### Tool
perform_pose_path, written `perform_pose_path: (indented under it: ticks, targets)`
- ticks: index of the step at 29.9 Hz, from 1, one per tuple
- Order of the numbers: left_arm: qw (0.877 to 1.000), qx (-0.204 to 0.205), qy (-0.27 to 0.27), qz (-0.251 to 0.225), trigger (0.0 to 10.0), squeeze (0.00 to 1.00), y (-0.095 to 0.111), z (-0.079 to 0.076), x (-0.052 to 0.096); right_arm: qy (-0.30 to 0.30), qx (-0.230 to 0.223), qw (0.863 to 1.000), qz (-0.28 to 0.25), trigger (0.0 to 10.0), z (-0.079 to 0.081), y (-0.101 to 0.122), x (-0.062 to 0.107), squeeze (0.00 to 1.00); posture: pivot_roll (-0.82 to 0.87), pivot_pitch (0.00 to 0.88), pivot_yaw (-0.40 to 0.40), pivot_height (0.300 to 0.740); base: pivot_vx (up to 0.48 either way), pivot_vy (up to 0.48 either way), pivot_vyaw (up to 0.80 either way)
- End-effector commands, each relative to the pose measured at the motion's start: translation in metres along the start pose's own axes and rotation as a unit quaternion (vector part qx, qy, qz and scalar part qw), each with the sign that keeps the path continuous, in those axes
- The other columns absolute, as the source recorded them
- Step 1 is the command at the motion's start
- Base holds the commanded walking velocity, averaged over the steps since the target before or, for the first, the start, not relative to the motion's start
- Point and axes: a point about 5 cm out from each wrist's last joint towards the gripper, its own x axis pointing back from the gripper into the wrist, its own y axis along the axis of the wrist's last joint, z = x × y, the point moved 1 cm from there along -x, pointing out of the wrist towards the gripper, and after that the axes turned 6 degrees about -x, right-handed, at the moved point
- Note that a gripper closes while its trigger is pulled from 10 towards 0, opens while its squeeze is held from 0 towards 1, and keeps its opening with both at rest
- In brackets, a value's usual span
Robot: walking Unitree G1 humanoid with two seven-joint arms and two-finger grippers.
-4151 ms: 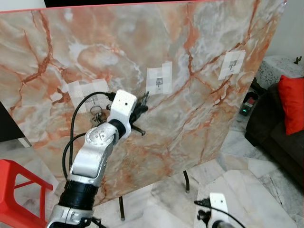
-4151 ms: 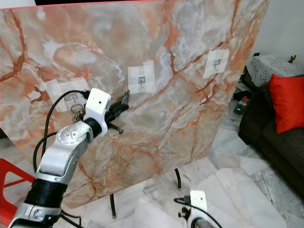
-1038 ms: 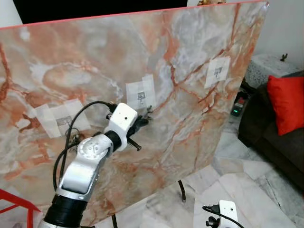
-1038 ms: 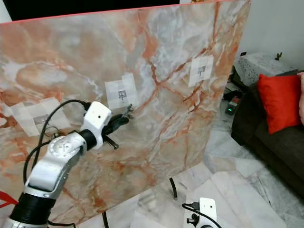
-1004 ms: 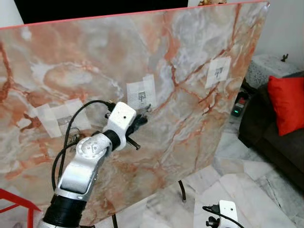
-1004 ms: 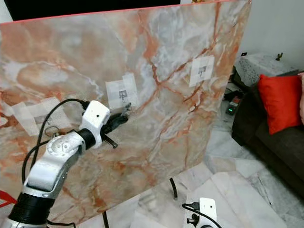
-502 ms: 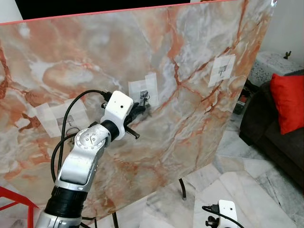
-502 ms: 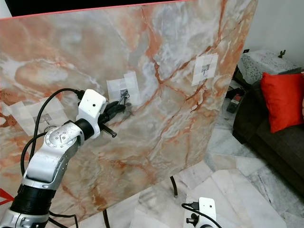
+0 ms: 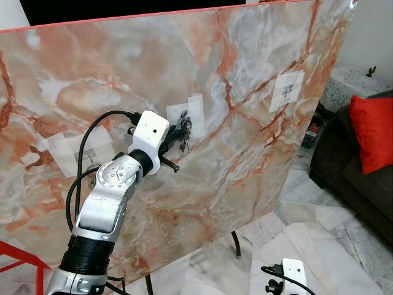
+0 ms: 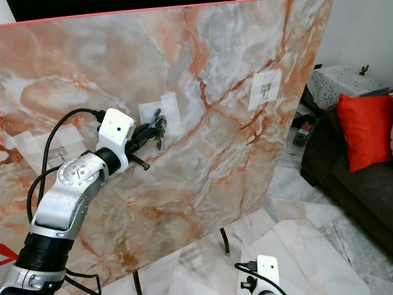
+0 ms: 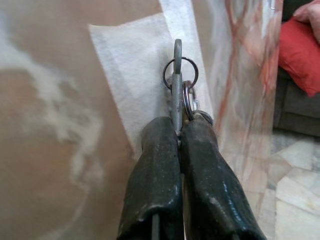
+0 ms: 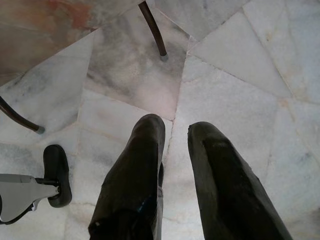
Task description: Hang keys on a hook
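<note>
The left tool (image 9: 178, 132) is raised to an upright marble board (image 9: 258, 74) and is closed on the keys (image 9: 184, 130), which are held at the middle taped patch (image 11: 135, 70). In the left wrist view the black fingers (image 11: 160, 165) are pressed together on a flat key blade, with the key rings (image 11: 181, 75) lying against the patch; the hook itself cannot be made out behind the blade. Two more taped patches with hooks are seen on the board, one to the left (image 9: 80, 150) and one to the right (image 9: 286, 91). The right tool (image 12: 175, 135) is hung low over the marble floor (image 12: 240, 90), its fingers narrowly parted and empty. A red cushion (image 9: 371, 132) lies at far right.
</note>
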Motion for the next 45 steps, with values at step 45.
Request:
perform_pose_path:
  ticks: [45]
  targets:
    - [0.998,-0.011,-0.051,0.026,10.0,0.00,-0.003,-0.016,0.000,0.008,0.007,1.000,-0.003,10.0,0.000,0.002,0.000,0.00,0.09,0.000,-0.056,0.740,0.000,0.000,0.00]
